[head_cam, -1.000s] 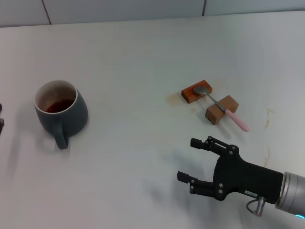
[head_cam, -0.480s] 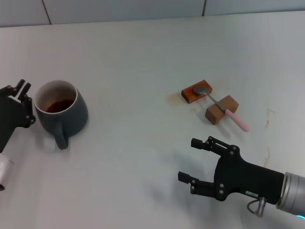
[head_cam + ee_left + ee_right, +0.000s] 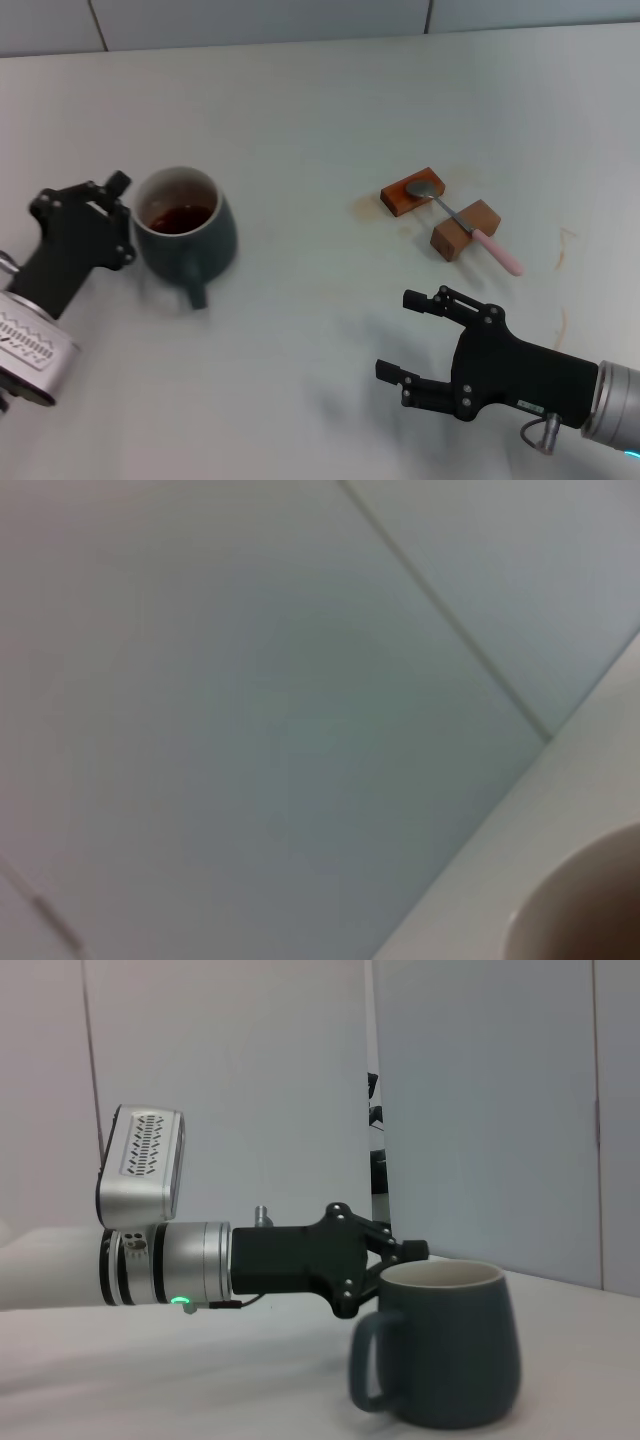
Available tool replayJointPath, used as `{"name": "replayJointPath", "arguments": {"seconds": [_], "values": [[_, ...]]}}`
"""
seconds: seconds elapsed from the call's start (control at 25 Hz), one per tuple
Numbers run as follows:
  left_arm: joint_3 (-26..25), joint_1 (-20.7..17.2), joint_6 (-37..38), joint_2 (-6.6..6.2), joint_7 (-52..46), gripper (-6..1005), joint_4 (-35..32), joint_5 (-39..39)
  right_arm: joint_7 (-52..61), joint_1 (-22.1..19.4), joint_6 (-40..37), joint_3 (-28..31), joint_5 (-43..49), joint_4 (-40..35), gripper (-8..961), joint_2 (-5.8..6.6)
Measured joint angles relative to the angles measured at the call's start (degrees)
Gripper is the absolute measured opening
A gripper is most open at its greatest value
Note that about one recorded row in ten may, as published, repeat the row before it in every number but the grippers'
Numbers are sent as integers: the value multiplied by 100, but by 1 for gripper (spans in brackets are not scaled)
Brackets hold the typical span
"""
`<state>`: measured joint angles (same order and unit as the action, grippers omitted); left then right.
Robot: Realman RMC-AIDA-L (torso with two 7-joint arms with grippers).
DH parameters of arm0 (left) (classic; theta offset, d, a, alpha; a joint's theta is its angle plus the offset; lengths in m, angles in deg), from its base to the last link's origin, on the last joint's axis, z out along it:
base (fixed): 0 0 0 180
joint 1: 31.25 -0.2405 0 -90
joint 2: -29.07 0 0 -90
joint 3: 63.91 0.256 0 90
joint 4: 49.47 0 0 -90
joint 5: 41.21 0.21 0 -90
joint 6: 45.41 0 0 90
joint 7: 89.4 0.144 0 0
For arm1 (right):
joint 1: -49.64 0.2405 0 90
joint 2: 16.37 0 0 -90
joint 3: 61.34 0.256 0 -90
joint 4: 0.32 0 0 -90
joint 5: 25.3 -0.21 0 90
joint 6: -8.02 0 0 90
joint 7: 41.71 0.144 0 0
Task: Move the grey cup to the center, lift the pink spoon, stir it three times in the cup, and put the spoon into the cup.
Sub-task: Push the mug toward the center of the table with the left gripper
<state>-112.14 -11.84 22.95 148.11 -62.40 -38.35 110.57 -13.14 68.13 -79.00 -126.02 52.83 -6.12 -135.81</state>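
The grey cup (image 3: 187,232) with brown liquid stands left of the table's middle, its handle toward the front. It also shows in the right wrist view (image 3: 440,1360), and its pale rim in the left wrist view (image 3: 585,895). My left gripper (image 3: 122,220) is closed, its fingers against the cup's left side; it shows behind the cup in the right wrist view (image 3: 400,1255). The pink spoon (image 3: 470,230) lies across two wooden blocks at the right, bowl toward the back. My right gripper (image 3: 397,335) is open and empty, low at the front right, well short of the spoon.
The two brown wooden blocks (image 3: 411,191) (image 3: 458,236) sit side by side under the spoon. Faint brown stains (image 3: 562,250) mark the table to their right. A tiled wall (image 3: 300,20) runs along the table's far edge.
My left gripper came in from the left edge, reached the cup and has slid it to the right, toward the table's middle. The right arm and the spoon have not moved.
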Motion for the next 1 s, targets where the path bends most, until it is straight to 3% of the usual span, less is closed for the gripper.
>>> {"name": "replayJointPath", "arguments": {"seconds": [0.44, 0.76, 0.92, 1.0], "values": [[649, -43, -636, 8, -57, 38, 786, -22, 5, -17, 1, -9, 4, 61, 832, -5], [1015, -8, -676, 15, -220, 56, 1069, -5, 8, -12, 0, -9, 10, 70, 832, -9], [1115, 13, -564, 10, -734, 65, 1096, 2, 9, -32, -116, 22, -7, 74, 832, -15], [1131, -56, -129, -23, -1578, 70, 1033, 4, 8, -105, -294, 139, -118, 90, 831, -4]]}}
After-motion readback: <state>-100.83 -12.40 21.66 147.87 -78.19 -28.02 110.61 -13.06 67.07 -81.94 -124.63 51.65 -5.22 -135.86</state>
